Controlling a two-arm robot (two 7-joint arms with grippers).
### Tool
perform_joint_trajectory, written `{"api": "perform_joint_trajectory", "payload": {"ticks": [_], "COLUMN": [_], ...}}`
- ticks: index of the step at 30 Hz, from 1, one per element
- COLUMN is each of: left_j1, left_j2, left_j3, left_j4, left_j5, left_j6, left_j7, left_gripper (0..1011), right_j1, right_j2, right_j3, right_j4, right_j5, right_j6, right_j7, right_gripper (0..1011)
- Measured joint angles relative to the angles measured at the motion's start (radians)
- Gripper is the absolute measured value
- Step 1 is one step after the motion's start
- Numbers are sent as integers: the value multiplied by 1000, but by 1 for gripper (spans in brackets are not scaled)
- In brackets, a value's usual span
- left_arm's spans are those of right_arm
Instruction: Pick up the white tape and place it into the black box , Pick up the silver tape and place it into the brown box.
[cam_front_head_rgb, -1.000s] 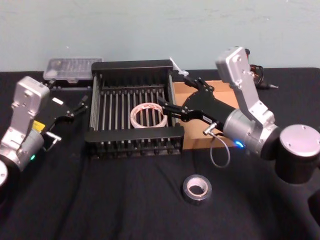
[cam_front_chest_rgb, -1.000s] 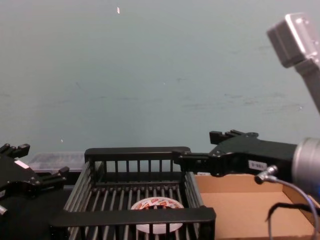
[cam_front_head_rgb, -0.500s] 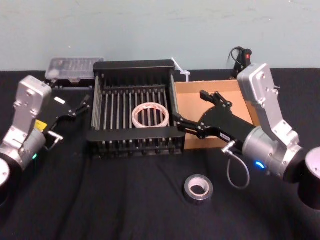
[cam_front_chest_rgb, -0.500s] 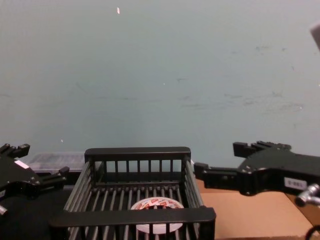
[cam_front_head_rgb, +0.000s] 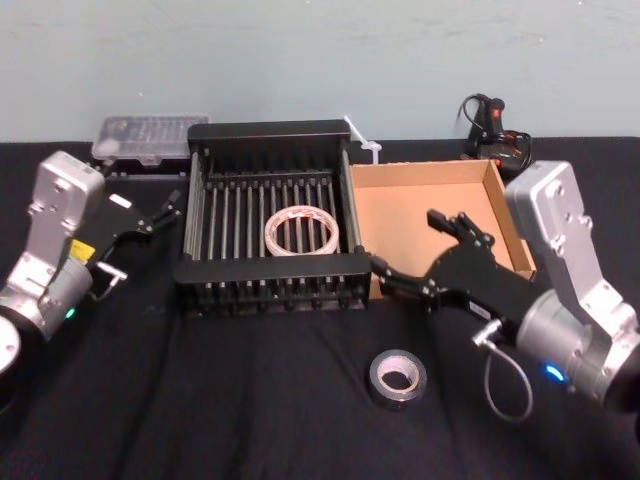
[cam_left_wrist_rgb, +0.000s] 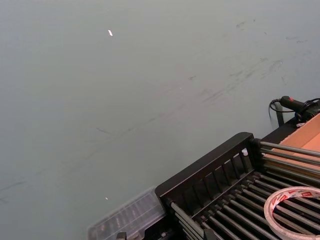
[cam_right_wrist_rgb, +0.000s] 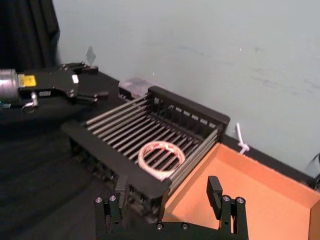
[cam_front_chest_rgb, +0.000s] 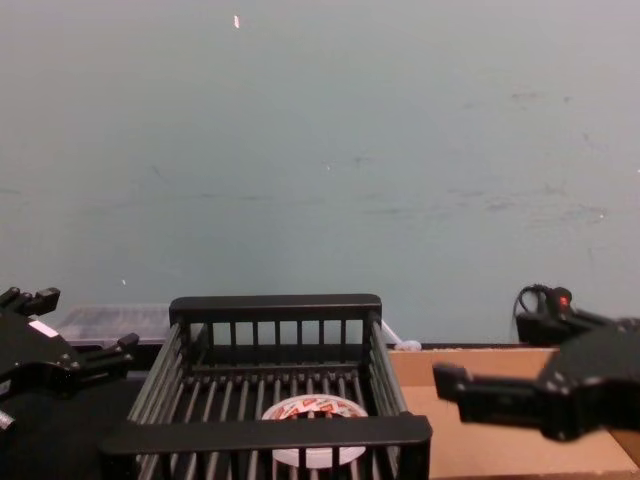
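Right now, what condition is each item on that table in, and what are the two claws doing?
white tape: flat in the black box.
silver tape: flat on the table, outside both boxes.
brown box: holds no tape.
right claw: open, empty, over the brown box's near edge.
left claw: open, empty, left of the black box.

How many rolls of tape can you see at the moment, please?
2: the white tape lies inside the black box; the silver tape sits on the table in front.
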Motion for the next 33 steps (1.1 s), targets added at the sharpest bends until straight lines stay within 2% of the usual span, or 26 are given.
{"api": "perform_joint_trajectory", "payload": {"ticks": [7, 17, 33], "left_j1": [0, 0, 0], "left_j2": [0, 0, 0], "left_j3": [0, 0, 0], "left_j4": [0, 0, 0], "left_j5": [0, 0, 0], "left_j6": [0, 0, 0], "left_j7": [0, 0, 0], "left_gripper": [1001, 1001, 1001], "right_j1": [-45, -64, -67], "right_j2": [21, 45, 28], "right_j3": [11, 7, -15], "right_j4": [-33, -37, 37], "right_j5": [14, 19, 7], "right_j6": [49, 121, 171], "right_j7": [14, 24, 16], "right_gripper": [1002, 1002, 1002]}}
